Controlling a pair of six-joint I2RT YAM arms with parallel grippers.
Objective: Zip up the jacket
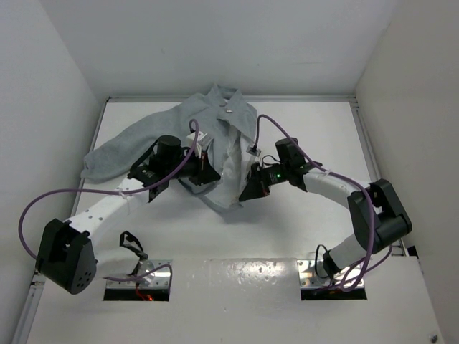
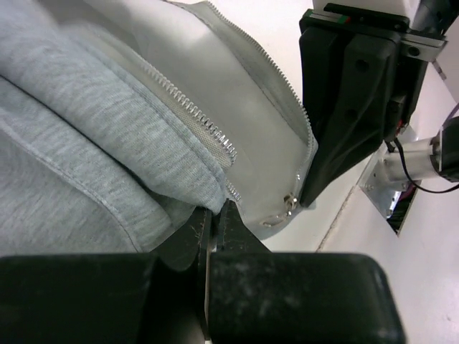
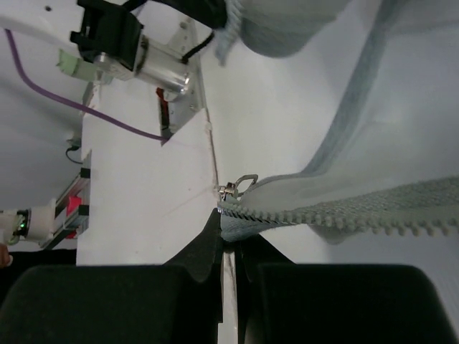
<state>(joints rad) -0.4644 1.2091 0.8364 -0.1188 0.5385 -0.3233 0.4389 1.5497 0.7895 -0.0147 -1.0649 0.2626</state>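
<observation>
Farthest left, one sleeve (image 1: 118,154) of the jacket (image 1: 215,118) trails over the white table (image 1: 323,143) toward the left wall. The jacket itself lies at the far middle of the table, with its collar toward the back wall. Its front is open, and its lower part is drawn toward me between my two grippers.

My left gripper (image 1: 206,174) sits at the left front edge. In my left wrist view my fingers (image 2: 233,233) are pressed together on a fold of the heather-grey fabric, pinching it just below the end of a row of zipper teeth (image 2: 190,111). That row runs up and away along the edge I hold.

Between the grippers hangs the paler lining (image 1: 231,168) of the other front panel, smooth and lighter than the outer fabric. Its own row of teeth follows its border down to a small metal slider (image 2: 289,206) at the bottom corner. The slider's ring pull hangs free.

My right gripper (image 1: 252,190) is just right of that panel. In the left wrist view its black tip is right beside the slider. In the right wrist view my fingers (image 3: 201,251) are closed on the bottom corner of that zipper edge. They nip the tape just under the slider, and the teeth stretch off to the right. The two zipper sides are near each other but not joined.

Behind it, my right arm (image 1: 337,190) bends back along the right side of the table to its base.
</observation>
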